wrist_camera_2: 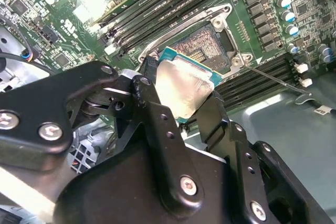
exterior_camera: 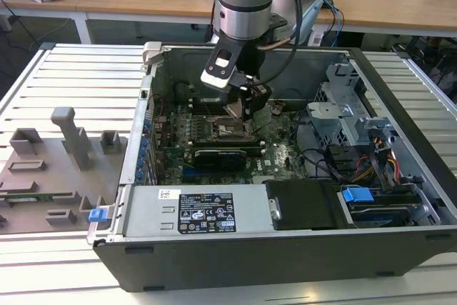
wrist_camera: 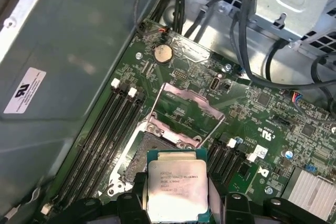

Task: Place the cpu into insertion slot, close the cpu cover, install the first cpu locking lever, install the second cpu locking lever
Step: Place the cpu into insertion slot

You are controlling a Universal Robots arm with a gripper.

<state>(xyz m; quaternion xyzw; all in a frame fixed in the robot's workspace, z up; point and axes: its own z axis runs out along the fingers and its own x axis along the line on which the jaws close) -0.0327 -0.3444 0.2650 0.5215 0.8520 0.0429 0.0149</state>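
Motherboard below; tool grips cpu.

The cpu apparently half-hides the insertion slot.

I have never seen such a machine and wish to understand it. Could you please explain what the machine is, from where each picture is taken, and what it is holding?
The machine is a robot arm with a grasping tool at its end. The exterior view comes from a camera off the arm. It shows an open computer case lying on a slatted metal table, and the arm reaches into the case. Both wrist views come from cameras riding on the arm, and they look at the green circuit board inside. The tool is shut on the cpu, a flat silver square chip. The chip is held close to the insertion slot and is not yet seated in it. The cpu cover stands open.
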